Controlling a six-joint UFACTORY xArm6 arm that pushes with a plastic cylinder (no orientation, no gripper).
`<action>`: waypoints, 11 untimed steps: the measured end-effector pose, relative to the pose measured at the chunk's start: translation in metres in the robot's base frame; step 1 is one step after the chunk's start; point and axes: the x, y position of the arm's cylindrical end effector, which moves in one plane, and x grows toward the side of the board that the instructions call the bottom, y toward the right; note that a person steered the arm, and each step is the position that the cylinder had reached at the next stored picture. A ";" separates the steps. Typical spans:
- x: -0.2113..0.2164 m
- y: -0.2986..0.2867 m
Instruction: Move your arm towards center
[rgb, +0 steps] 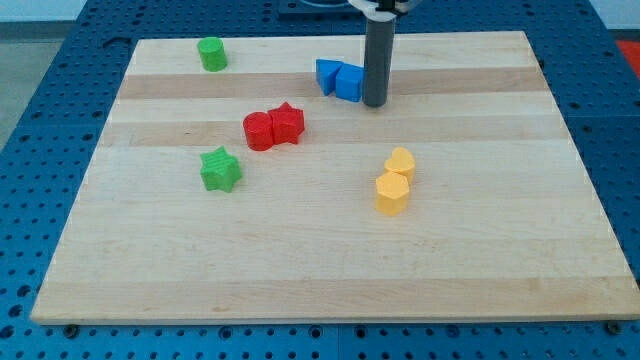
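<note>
My tip (375, 102) rests on the wooden board (320, 270) near the view's top, just right of centre. It stands right beside two blue blocks: a blue cube (349, 83) at its left, nearly touching, and a blue wedge-like block (326, 75) further left. Two red blocks, a cylinder (258, 131) and a star (288, 122), lie touching each other to the lower left of my tip. Two yellow blocks, a heart shape (401, 162) and a hexagon (391, 193), lie below my tip.
A green star (220, 169) lies at the view's left of centre. A green cylinder (211, 54) stands near the top left corner of the board. A blue perforated table (40, 150) surrounds the board.
</note>
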 end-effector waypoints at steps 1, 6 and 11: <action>0.006 0.000; 0.029 -0.007; 0.072 -0.012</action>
